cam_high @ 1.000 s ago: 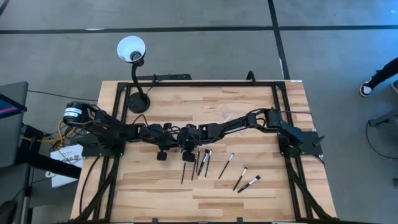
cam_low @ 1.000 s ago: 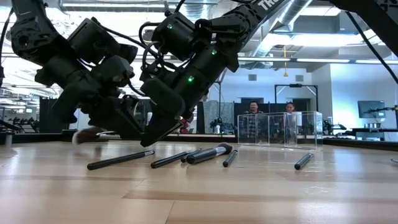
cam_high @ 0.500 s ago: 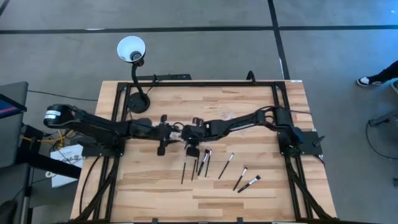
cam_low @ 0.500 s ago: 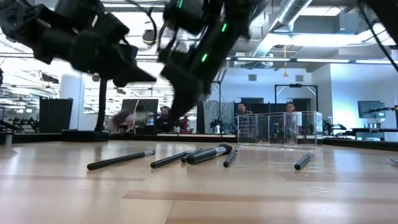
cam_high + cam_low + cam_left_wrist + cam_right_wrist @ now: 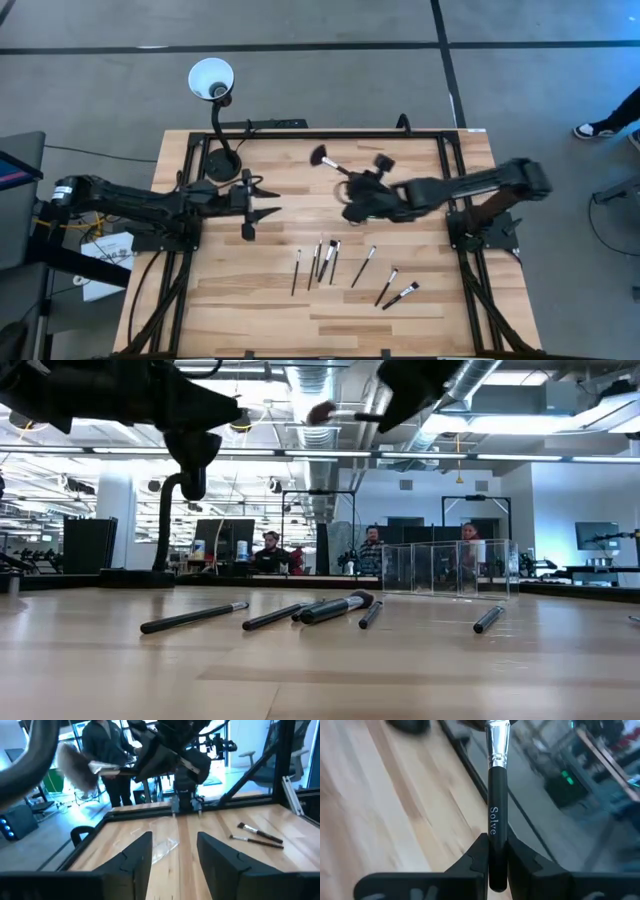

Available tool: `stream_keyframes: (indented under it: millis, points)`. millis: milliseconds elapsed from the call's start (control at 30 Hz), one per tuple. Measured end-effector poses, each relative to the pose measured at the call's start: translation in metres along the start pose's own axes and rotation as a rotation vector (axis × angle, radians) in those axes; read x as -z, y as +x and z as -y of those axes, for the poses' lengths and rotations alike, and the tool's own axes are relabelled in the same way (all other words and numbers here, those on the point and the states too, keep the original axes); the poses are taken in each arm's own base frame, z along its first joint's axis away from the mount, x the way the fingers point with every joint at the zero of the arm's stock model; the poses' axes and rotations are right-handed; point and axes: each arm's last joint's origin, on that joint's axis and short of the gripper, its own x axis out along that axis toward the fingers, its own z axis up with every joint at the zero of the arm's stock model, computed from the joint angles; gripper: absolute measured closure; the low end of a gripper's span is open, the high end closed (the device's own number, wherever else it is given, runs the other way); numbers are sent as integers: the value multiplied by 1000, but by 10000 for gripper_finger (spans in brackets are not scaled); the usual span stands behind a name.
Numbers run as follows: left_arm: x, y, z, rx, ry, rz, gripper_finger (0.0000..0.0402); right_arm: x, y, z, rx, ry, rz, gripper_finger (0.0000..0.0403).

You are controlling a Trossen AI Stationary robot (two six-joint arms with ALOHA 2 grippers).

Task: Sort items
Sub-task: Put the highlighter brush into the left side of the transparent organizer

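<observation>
Eight loose brushes (image 5: 322,260) lie in the lower middle of the high view: a tight group of five, one alone to their right, and a pair (image 5: 398,291) further right. A ninth, the fan brush (image 5: 322,157), is clamped by its handle between the closed fingers of the right gripper (image 5: 352,183), raised above the upper centre of the table (image 5: 400,320). Only the right wrist view reads "Solve" on that handle. The left gripper (image 5: 272,211) sits centre-left, its fingers apart and empty, as the left wrist view confirms. One lamp (image 5: 212,80) stands at upper left. The low view shows the clear holder (image 5: 450,568) at right and three people (image 5: 370,550) behind the table.
</observation>
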Motion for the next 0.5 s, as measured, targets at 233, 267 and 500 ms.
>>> stream_keyframes:
  millis: [233, 267, 500]
  points:
    - [7, 17, 1, -16, -163, 54, 262, 57, 11, -1, -284, 162, 539, 367]
    - [9, 21, 2, -16, -160, 62, 263, 62, 13, 2, -320, 190, 625, 368]
    - [11, 56, 2, -45, -124, 174, 276, 78, 45, 7, -400, 256, 761, 366]
